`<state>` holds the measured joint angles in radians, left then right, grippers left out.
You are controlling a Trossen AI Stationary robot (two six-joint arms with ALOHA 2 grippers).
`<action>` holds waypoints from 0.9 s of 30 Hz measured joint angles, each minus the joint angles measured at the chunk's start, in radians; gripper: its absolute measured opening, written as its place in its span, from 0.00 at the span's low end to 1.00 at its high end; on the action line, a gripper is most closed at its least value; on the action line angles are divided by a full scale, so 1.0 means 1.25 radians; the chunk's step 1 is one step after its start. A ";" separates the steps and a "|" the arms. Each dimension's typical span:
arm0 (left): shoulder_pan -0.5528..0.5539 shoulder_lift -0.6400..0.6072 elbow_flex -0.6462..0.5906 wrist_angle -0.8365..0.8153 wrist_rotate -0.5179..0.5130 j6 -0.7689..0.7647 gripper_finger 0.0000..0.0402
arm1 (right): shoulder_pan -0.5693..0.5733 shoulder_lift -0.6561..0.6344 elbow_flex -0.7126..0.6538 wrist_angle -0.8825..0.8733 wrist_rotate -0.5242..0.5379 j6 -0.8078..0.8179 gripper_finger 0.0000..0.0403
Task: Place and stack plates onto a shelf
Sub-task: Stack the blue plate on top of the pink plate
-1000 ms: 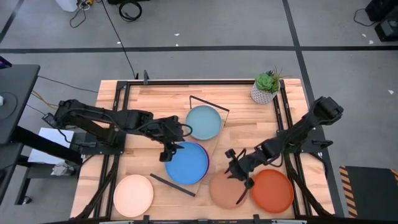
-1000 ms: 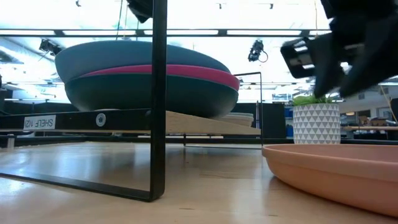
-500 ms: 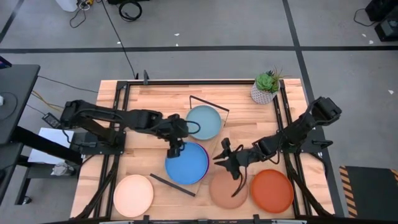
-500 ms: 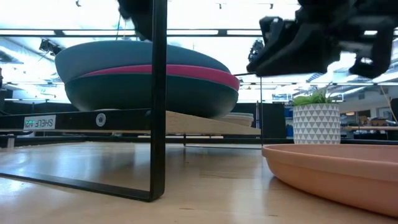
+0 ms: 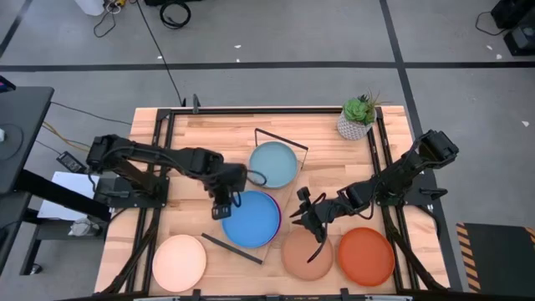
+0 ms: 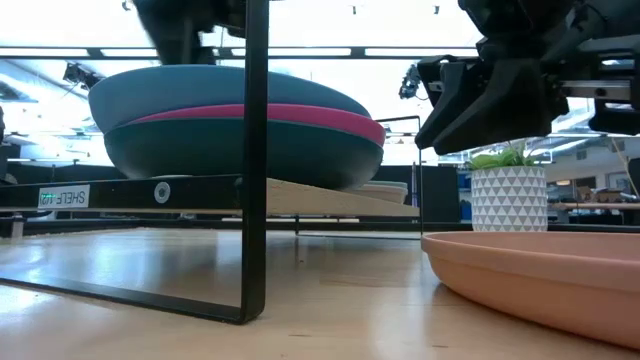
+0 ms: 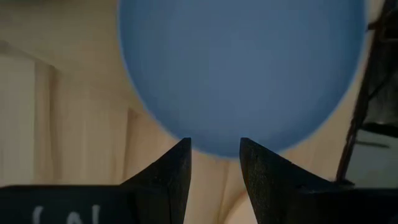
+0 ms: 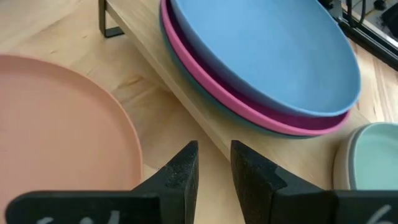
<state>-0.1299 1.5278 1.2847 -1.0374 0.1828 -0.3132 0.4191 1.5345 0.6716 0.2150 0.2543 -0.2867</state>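
Note:
A stack of three plates, bright blue (image 5: 251,219) on magenta on dark teal, lies on the near half of the light-wood shelf (image 8: 205,127). The light blue plate (image 5: 273,164) lies on the shelf's far half. On the table lie the tan plate (image 5: 308,253), the orange-red plate (image 5: 365,255) and the pale cream plate (image 5: 179,261). I cannot make out the grey-beige plate. My left gripper (image 5: 220,209) is open and points down over the blue plate's left rim (image 7: 214,146). My right gripper (image 5: 305,216) is open and hovers between the shelf and the tan plate (image 8: 56,124).
A small potted plant (image 5: 358,117) stands at the table's far right corner. Black wire frames (image 5: 280,138) (image 6: 255,160) stand at both ends of the shelf. Dark rails run along the table's left and right sides. Bare wood shows at the table's far left.
My right gripper has moved from over the tan plate's left part toward the far edge and the left, up to the shelf's right side. My left gripper swung slightly right over the blue plate, then back to its left rim. No plate has moved.

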 joint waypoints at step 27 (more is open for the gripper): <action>-0.039 0.127 -0.022 -0.060 -0.029 0.014 0.35 | 0.000 0.000 0.000 0.017 -0.010 0.002 0.25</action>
<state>-0.1783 1.6869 1.2572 -1.1121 0.1466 -0.2956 0.4191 1.5345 0.6716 0.2366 0.2418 -0.2846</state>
